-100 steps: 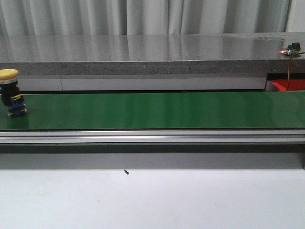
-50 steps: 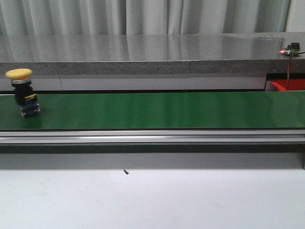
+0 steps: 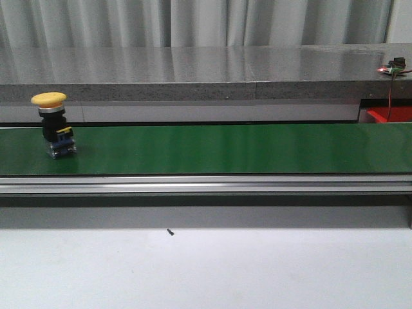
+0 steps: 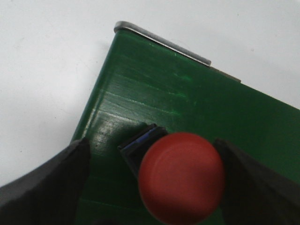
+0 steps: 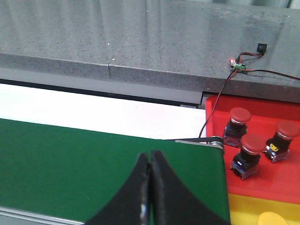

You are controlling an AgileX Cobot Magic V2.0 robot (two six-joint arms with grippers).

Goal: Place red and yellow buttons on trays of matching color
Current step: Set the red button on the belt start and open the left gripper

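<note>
A yellow button (image 3: 53,125) stands upright on the green belt (image 3: 225,148), near its left end in the front view. In the left wrist view a red button (image 4: 182,177) sits on the belt's end (image 4: 154,89), between the spread fingers of my open left gripper (image 4: 151,152). The one finger (image 4: 253,187) is close to the cap and the other finger (image 4: 47,187) stands well apart. My right gripper (image 5: 150,158) is shut and empty above the belt's other end. The red tray (image 5: 276,185) holds three red buttons (image 5: 247,152). A strip of the yellow tray (image 5: 243,208) shows beside it.
A grey stone ledge (image 3: 193,71) runs behind the belt, with a small circuit board (image 5: 239,65) and its wires on it. An aluminium rail (image 3: 206,187) edges the belt's front, and a white table (image 3: 206,270) lies before it. A corner of the red tray (image 3: 389,114) shows at far right.
The yellow button has travelled to the right along the belt, staying upright. Nothing else in the front view has moved.
</note>
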